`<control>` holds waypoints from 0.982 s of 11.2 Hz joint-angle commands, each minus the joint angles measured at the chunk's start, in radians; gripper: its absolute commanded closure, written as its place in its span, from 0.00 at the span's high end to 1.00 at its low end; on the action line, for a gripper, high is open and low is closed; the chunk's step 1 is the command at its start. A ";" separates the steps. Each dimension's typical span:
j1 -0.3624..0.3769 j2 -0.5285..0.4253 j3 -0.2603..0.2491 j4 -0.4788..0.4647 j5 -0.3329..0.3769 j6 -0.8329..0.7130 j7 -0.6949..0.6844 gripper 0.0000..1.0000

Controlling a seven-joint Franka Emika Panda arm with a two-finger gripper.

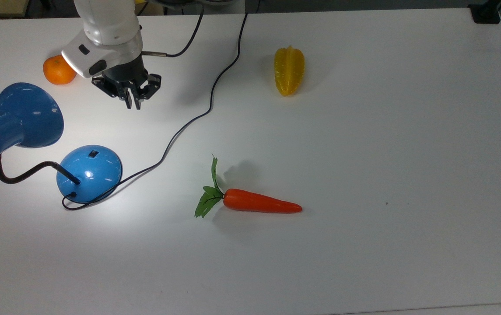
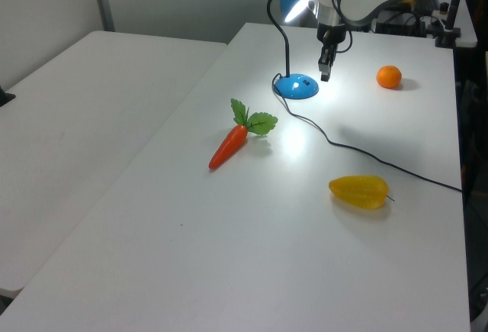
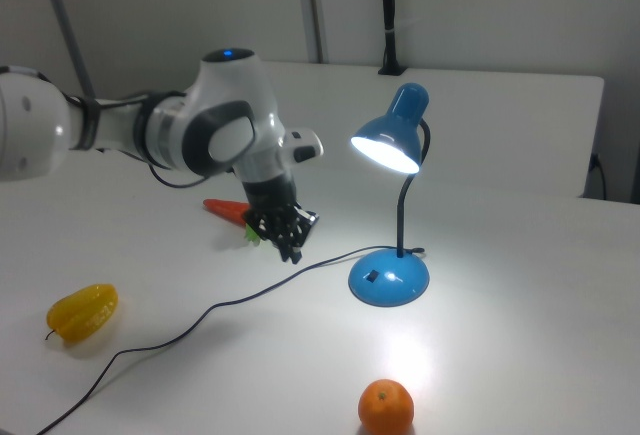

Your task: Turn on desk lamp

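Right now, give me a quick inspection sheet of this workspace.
Surface: white table, bright pool of light around the lamp base.
Job's things: desk lamp lit, shade glowing in the right view; small black switch on the domed blue base.
Clutter: carrot, yellow star fruit, orange, all lying apart from the lamp.
Grippers: hand off the table, clear of the lamp base, holding nothing, fingertips close together.
Cables: lamp cord snakes from the base to the table's far edge in the top view.
Surroundings: second white table at the left view's left.
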 commanded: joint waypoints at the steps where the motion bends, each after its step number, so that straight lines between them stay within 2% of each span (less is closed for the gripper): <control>1: 0.004 -0.089 0.057 0.047 -0.018 -0.195 0.127 0.97; 2: 0.004 -0.104 0.081 0.065 -0.019 -0.255 0.144 1.00; 7: 0.005 -0.152 0.212 0.206 -0.013 -0.466 0.279 1.00; 9: 0.020 -0.222 0.227 0.208 -0.004 -0.495 0.315 1.00; 11: 0.066 -0.294 0.216 0.190 -0.001 -0.515 0.313 1.00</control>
